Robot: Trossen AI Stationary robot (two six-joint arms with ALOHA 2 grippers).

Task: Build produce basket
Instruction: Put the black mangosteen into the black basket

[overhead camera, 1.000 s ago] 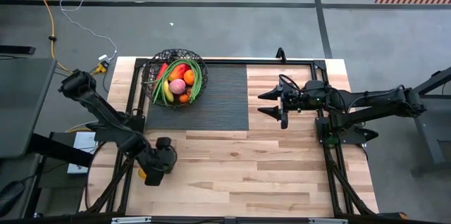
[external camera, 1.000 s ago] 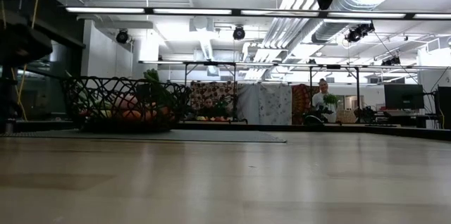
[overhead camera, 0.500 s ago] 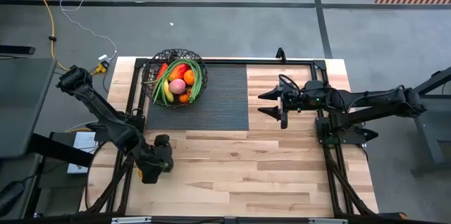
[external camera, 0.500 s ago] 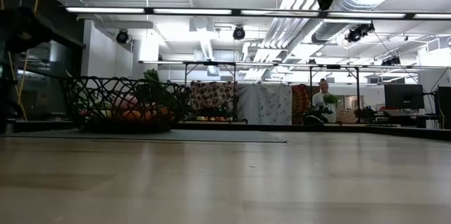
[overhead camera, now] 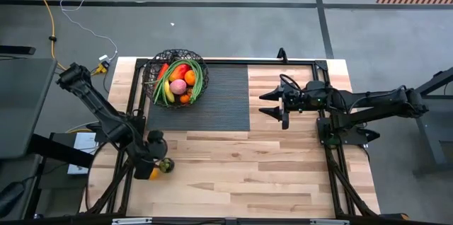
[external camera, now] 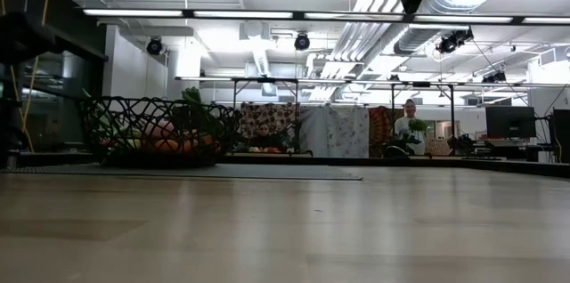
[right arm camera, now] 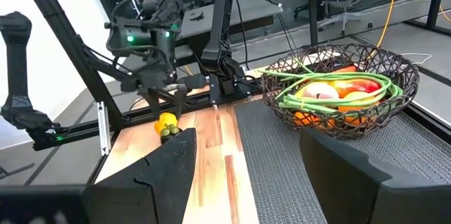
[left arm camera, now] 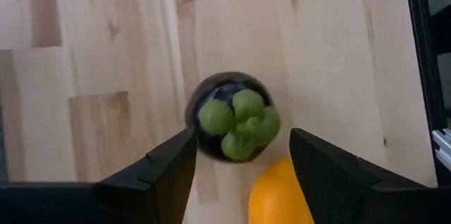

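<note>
While my right gripper [overhead camera: 274, 104] waits open beyond the mat [overhead camera: 212, 105], my left gripper [left arm camera: 239, 157] hangs open over a dark fruit [left arm camera: 232, 115] beside an orange one [left arm camera: 282, 192]

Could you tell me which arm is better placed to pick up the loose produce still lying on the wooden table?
The left. Its gripper hovers open right over the dark fruit with the green cap and the orange fruit beside it. The right gripper waits across the table, beyond the mat, far from both.
</note>
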